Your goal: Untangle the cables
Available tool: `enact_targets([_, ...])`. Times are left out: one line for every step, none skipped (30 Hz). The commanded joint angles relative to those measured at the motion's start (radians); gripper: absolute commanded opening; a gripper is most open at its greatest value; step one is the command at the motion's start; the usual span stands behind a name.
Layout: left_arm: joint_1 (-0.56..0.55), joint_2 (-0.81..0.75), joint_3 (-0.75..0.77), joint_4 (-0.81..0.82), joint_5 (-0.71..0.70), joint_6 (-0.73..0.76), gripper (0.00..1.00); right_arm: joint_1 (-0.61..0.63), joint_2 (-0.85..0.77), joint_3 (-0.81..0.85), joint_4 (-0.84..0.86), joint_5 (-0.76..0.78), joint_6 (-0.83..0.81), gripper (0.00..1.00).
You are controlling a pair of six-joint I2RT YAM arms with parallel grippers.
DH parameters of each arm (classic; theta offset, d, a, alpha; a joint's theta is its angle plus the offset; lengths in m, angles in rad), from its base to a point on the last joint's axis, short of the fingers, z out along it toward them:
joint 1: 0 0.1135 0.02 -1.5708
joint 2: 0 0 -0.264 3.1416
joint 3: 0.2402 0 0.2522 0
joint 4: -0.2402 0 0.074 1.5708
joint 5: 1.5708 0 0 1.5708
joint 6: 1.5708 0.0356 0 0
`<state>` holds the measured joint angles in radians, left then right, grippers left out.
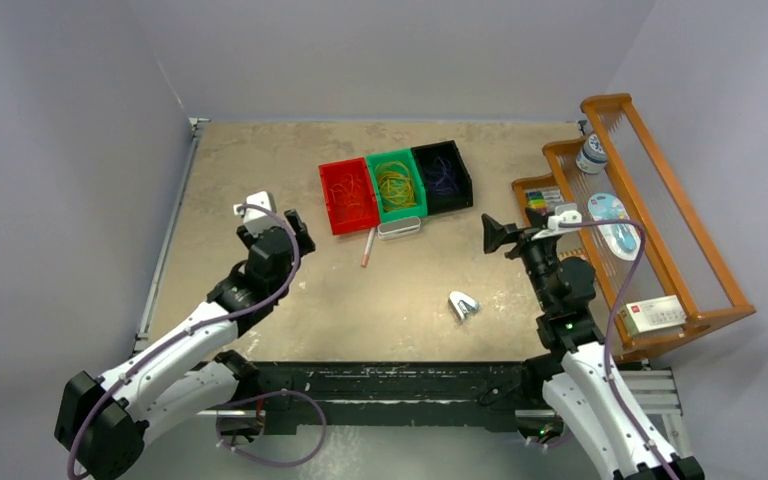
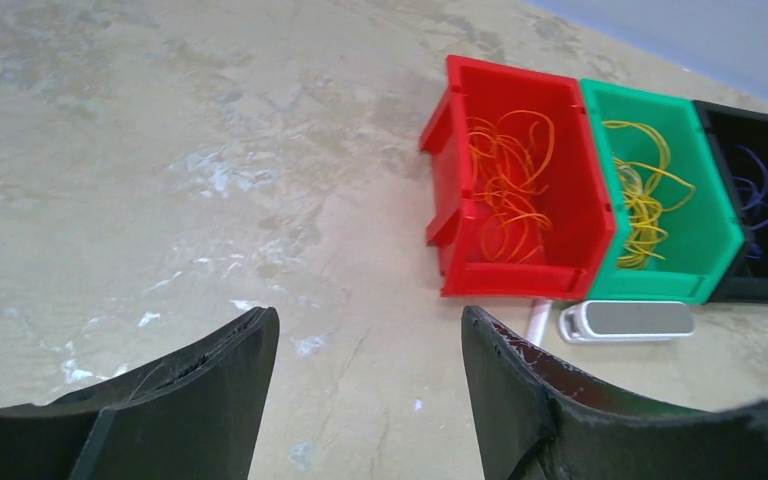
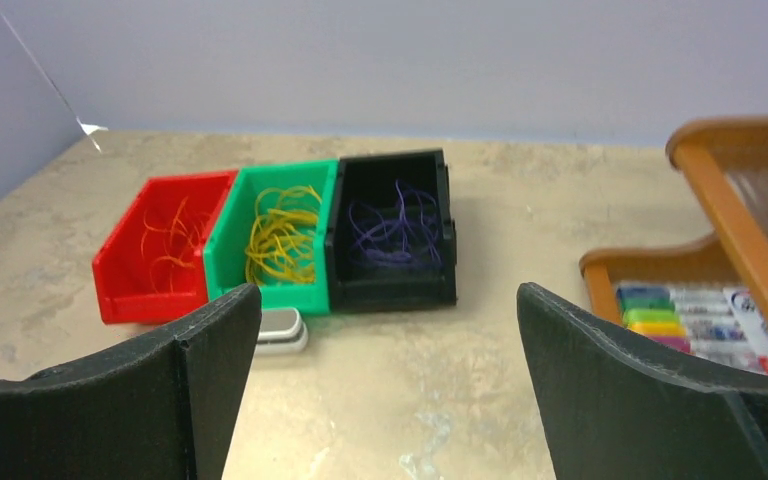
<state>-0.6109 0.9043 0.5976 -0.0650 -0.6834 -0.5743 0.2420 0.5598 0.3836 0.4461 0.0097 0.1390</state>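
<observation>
The cables lie sorted in three bins at the table's far middle. Orange cables (image 1: 352, 195) (image 2: 508, 190) (image 3: 165, 245) fill the red bin (image 1: 332, 210). Yellow cables (image 1: 396, 185) (image 2: 645, 205) (image 3: 280, 240) sit in the green bin (image 1: 377, 165). Dark purple cables (image 1: 444, 177) (image 2: 755, 190) (image 3: 392, 232) rest in the black bin (image 1: 460, 165). My left gripper (image 1: 298, 228) (image 2: 368, 318) hovers open and empty to the left of the red bin. My right gripper (image 1: 490, 235) (image 3: 388, 292) is wide open and empty, to the right of the bins and facing them.
A flat silver case (image 1: 399, 227) (image 2: 625, 322) (image 3: 280, 330) lies in front of the green bin, with a pink pen (image 1: 368, 247) beside it. A small white clip-like object (image 1: 463, 305) lies nearer the arms. A wooden rack (image 1: 660, 190) holding small items lines the right edge.
</observation>
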Motion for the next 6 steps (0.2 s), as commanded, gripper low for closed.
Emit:
enact_targets([0.003,-0.053,-0.046,0.097,-0.091,-0.063,0.67,-0.001,-0.008,-0.018,0.053,0.044,0.038,0.99])
enact_targets([0.004,-0.056,-0.051,0.095,-0.099,-0.066,0.67,-0.001,-0.004,-0.021,0.065,0.043,0.038,0.99])
enact_targets([0.004,-0.058,-0.054,0.092,-0.108,-0.067,0.68,-0.001,0.001,-0.022,0.070,0.042,0.037,0.99])
enact_targets([0.004,-0.055,-0.050,0.079,-0.134,-0.077,0.70,-0.001,0.006,-0.023,0.082,0.044,0.034,0.99])
enact_targets([0.004,-0.051,-0.041,0.059,-0.152,-0.084,0.71,-0.001,0.009,-0.023,0.090,0.044,0.030,0.99])
enact_targets([0.005,-0.047,-0.033,0.053,-0.155,-0.081,0.71,-0.001,0.014,-0.022,0.097,0.046,0.025,0.99])
